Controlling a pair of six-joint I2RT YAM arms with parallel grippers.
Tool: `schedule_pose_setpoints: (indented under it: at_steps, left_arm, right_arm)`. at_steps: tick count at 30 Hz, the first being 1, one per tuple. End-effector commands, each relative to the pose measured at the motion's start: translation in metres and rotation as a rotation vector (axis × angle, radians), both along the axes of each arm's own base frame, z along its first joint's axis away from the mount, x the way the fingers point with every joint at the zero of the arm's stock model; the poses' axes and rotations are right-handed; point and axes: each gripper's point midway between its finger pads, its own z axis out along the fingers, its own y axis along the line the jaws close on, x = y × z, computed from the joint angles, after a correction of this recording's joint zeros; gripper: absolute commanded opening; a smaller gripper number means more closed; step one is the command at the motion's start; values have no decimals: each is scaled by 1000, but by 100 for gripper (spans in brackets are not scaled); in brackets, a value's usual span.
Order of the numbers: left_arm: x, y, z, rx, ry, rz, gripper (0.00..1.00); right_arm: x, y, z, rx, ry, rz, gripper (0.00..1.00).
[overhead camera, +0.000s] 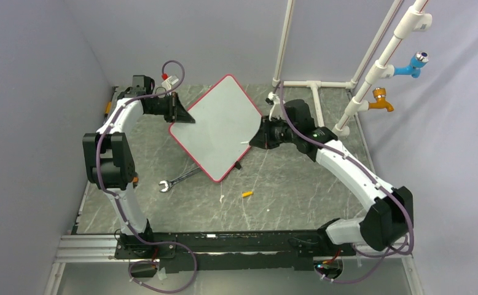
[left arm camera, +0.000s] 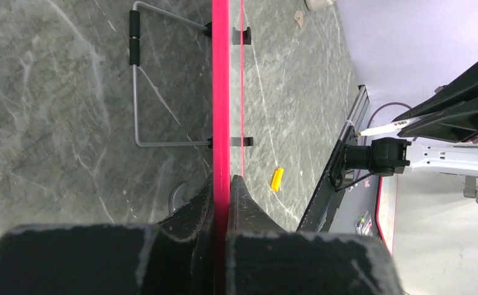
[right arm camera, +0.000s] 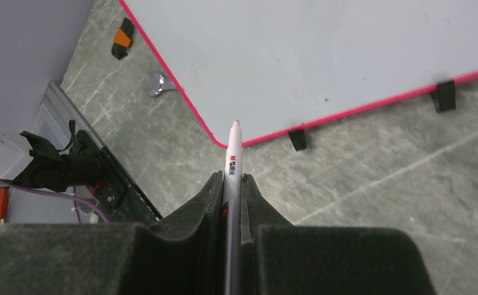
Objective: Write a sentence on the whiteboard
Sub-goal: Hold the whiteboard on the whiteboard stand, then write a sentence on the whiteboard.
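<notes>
My left hand (left arm camera: 222,184) is clamped on the red frame of the whiteboard (overhead camera: 218,126), at its left corner. I judge that grip is there to brace the board so it won't slide or rock under the pen. The board sits mid-desk toward the back, turned cornerwise to me and propped up on its wire stand (left arm camera: 136,80). My right hand (right arm camera: 231,181) is closed on a white marker (right arm camera: 233,147), tip forward at the board's right edge; I can't tell whether it touches. I see no strokes on the white face, so I take the sentence as not yet begun. Ahead of the tip the whole face lies open. The pipe frame (overhead camera: 313,86) stands close behind my right arm, so pulling back is tight. A wrench (overhead camera: 176,180) lies by the board's near-left edge and a small orange cap (overhead camera: 247,194) sits on the desk (overhead camera: 298,178) nearer me, both outside the writing path
</notes>
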Motion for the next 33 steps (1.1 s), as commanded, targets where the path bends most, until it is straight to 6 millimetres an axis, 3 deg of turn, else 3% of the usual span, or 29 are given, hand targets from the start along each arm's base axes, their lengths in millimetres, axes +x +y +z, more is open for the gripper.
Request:
schedule_pose_setpoints:
  at_steps: [1, 11, 17, 24, 33]
  left_arm:
    - [14, 8, 15, 98, -176, -3, 0]
    - [7, -11, 24, 172, -199, 20, 0]
    - [7, -11, 27, 179, -191, 43, 0]
    - [0, -15, 31, 198, -213, 46, 0]
    - [-2, -18, 33, 229, -225, 52, 0]
  right_arm:
    - [14, 33, 43, 35, -161, 85, 0]
    - [34, 125, 64, -3, -348, 223, 0]
    - [35, 162, 63, -4, -383, 279, 0]
    - [38, 188, 51, -82, -407, 267, 0]
    - [45, 192, 46, -174, -435, 176, 0]
